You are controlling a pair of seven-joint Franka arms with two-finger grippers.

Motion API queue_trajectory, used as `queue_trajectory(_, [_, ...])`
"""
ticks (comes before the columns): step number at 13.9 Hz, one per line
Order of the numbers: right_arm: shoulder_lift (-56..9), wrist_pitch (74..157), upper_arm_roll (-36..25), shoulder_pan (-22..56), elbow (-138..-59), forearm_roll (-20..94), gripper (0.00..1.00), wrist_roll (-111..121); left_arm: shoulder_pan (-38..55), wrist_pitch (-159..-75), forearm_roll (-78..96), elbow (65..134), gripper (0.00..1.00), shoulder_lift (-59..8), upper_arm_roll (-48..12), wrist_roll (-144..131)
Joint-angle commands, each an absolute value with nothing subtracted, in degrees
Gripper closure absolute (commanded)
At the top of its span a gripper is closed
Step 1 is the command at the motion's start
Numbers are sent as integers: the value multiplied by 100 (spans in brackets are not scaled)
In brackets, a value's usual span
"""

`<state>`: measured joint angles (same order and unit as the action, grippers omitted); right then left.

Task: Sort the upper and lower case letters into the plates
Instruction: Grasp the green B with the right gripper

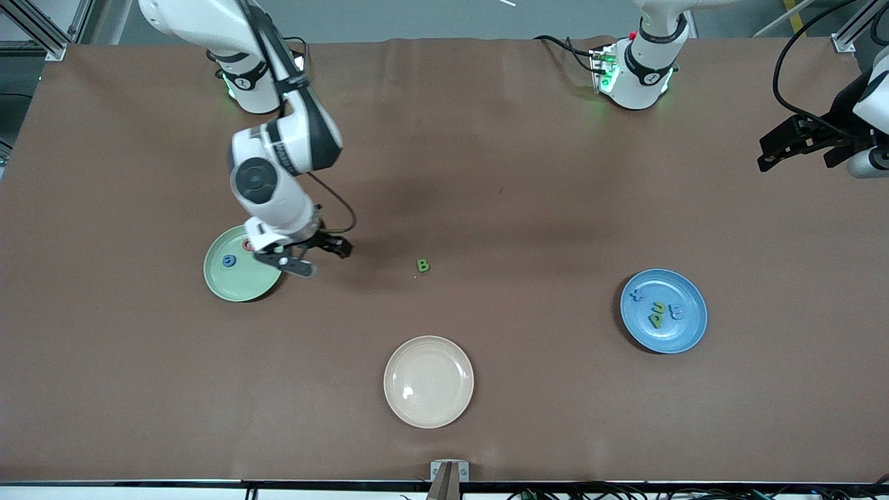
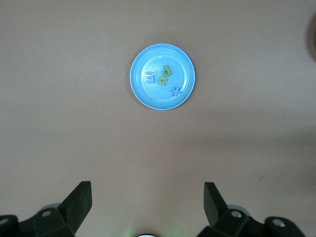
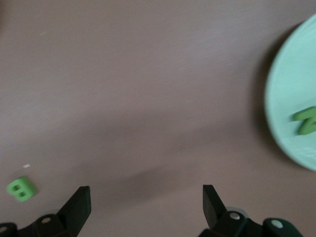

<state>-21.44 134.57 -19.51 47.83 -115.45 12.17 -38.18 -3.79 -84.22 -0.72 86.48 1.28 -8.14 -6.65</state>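
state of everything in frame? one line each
right gripper: open, empty, over the table beside the mint green plate
left gripper: open, empty, waiting at its end of the table
mint green plate: holds blue G, green N, a red letter
blue plate: holds four letters
cream plate: empty
green B: loose on the table

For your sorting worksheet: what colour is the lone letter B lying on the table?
Green; the B shows best in the right wrist view.

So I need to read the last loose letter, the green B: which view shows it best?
The front view: the green B lies whole on the bare table between the plates, its shape readable. The right wrist view shows it blurred near the edge. The left wrist view misses it.
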Motion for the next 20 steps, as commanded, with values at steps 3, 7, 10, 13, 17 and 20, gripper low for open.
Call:
queue_trajectory(3, [-3908, 13456, -1978, 5378, -9768, 1362, 0, -3929, -413, -8359, -62, 8719, 0, 255, -826, -571])
queue_trajectory(7, [-4359, 13474, -1758, 5441, -9290, 1354, 0, -3894, -396, -8341, -9, 8710, 0, 229, -835, -668])
queue_trajectory(10, [-4403, 13483, -1740, 5458, -9211, 1362, 2, -3858, -413, -8332, -9, 8719, 0, 220, -826, -677])
queue_trajectory(13, [-4412, 13543, -1583, 5467, -9176, 1362, 4, -3867, -404, -8323, -9, 8710, 0, 246, -835, -668])
queue_trajectory(17, [-4491, 13781, -1494, 5467, -9185, 1345, 12, -3858, -404, -8332, -9, 8710, 0, 246, -826, -589])
queue_trajectory(20, [-4491, 13781, -1494, 5511, -9185, 1310, 26, -3841, -413, -8323, -9, 8701, 0, 281, -835, -571])
